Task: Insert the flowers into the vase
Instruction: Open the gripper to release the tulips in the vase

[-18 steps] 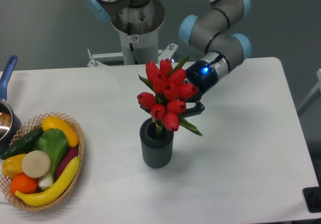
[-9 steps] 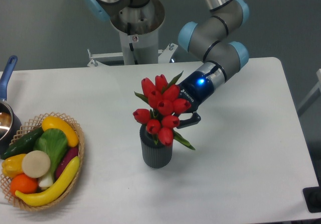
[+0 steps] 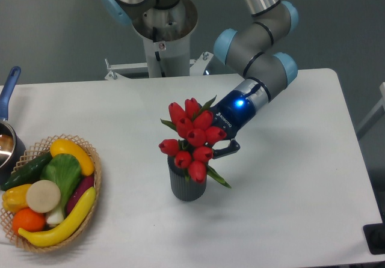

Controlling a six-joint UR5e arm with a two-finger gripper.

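Note:
The flowers (image 3: 191,137), a bunch of red tulip buds with green leaves, stand over the mouth of the dark grey ribbed vase (image 3: 187,185) at the table's middle. Their stems go down into the vase and the lowest buds hang at its rim, hiding most of the mouth. My gripper (image 3: 218,149) is just right of the bunch, behind the buds, and its fingers are closed on the stems. The buds hide where the fingers meet the stems.
A woven basket (image 3: 95,170) of toy produce sits at the front left. A pot with a blue handle (image 3: 9,86) is at the left edge. The robot base (image 3: 163,39) stands behind the table.
The gripper has moved down and a little left with the flowers. The bunch has sunk lower, so its lowest buds now reach the vase rim.

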